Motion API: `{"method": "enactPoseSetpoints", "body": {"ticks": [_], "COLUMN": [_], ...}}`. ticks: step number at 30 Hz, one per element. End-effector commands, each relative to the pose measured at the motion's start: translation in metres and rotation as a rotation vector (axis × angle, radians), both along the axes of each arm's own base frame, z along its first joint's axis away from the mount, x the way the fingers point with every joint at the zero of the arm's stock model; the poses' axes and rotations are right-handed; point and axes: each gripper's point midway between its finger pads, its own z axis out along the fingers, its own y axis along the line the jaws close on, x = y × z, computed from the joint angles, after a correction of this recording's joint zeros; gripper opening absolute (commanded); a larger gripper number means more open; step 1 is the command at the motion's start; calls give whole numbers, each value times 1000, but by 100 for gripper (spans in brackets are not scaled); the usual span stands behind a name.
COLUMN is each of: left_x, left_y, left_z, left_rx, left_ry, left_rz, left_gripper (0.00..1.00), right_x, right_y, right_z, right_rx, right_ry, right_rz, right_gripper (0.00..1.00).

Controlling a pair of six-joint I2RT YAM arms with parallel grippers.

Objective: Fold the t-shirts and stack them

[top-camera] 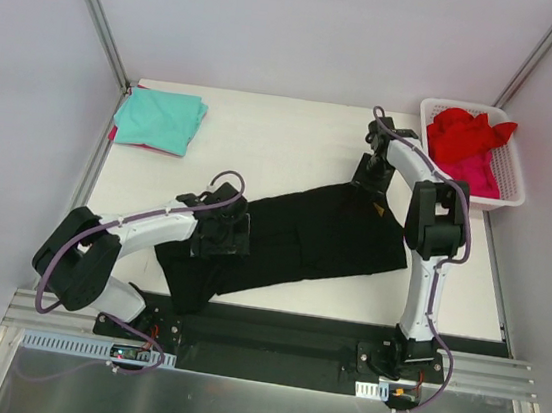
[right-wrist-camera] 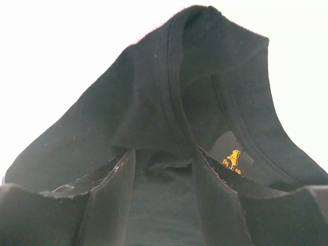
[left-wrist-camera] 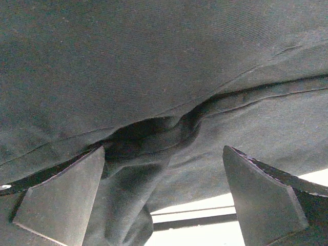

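The black t-shirt [top-camera: 303, 235] lies spread across the middle of the table, partly folded. My left gripper [top-camera: 222, 235] hovers low over its left part. In the left wrist view the left gripper [left-wrist-camera: 164, 151] is open, its fingers wide apart over a crease in the black t-shirt [left-wrist-camera: 154, 61]. My right gripper [top-camera: 370, 178] is at the shirt's far right corner. In the right wrist view the right gripper [right-wrist-camera: 164, 154] is part open around a thick fold of the black t-shirt [right-wrist-camera: 154, 77] near the collar, and an orange label [right-wrist-camera: 233, 159] shows. A folded teal t-shirt [top-camera: 161, 117] lies far left.
A white slotted basket [top-camera: 515, 186] at the far right holds a red t-shirt [top-camera: 466, 134] and a pink one [top-camera: 476, 176]. A pink edge [top-camera: 114, 133] peeks out from under the teal shirt. Walls close in on both sides.
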Motion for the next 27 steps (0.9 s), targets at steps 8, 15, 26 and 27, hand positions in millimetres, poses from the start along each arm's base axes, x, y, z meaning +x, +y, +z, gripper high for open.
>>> {"method": "enactPoseSetpoints", "body": {"ticks": [8, 15, 26, 27], "left_x": [15, 32, 103, 105], "left_y": [-7, -3, 11, 13], "left_z": [38, 73, 59, 55], "left_rx": [22, 62, 87, 88], "left_ry": [-32, -114, -158, -149], "left_rz": [-22, -47, -29, -27], "left_gripper": [99, 99, 99, 99], "right_x": [-45, -113, -148, -148], "right_y": [6, 40, 48, 46], "right_z": [114, 140, 34, 23], "right_rx": [54, 187, 190, 174], "right_ry": [-159, -191, -93, -68], "right_rz": [93, 178, 195, 197], "right_gripper": [53, 57, 57, 57]}}
